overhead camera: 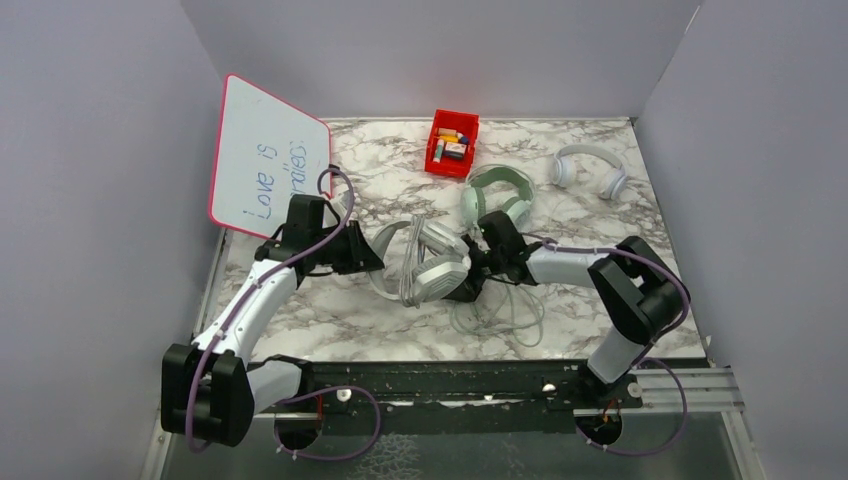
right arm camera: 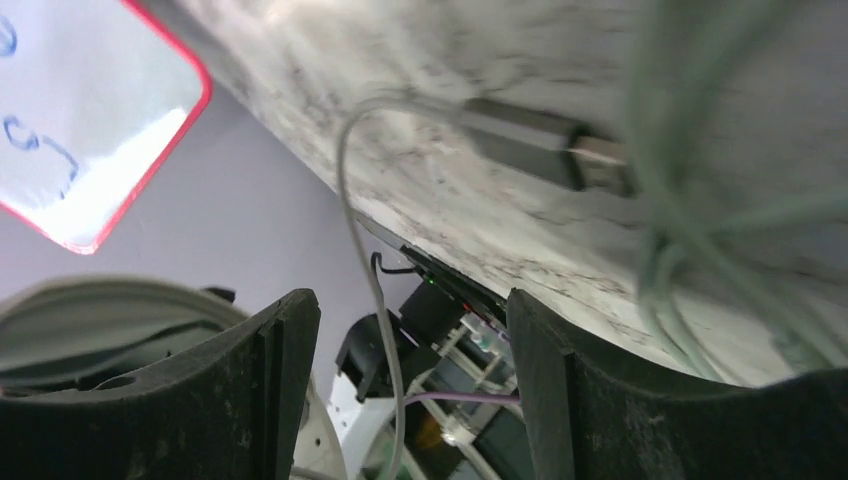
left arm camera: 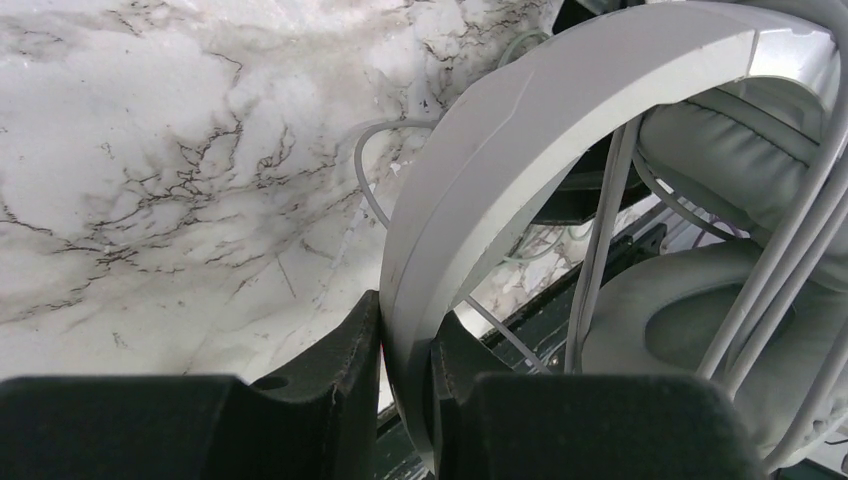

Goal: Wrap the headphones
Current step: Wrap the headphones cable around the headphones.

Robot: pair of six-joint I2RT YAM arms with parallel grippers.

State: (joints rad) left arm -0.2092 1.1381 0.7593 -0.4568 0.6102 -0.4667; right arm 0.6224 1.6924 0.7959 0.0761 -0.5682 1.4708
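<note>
Headset (overhead camera: pixel 428 264) — smooth grey-white arc, padded cups

The left arm (overhead camera: pixel 250 300) is stretching from the desk's (overhead camera: pixel 340 335) near-left corner toward the middle, the left claw (left arm camera: pixel 405 345) pinching the grey-white headset's (left arm camera: pixel 520 130) band. The right arm (overhead camera: pixel 570 265) is bending in from the near-right corner, elbow cocked, the right claw (right arm camera: pixel 412 340) gaping wide.
</note>
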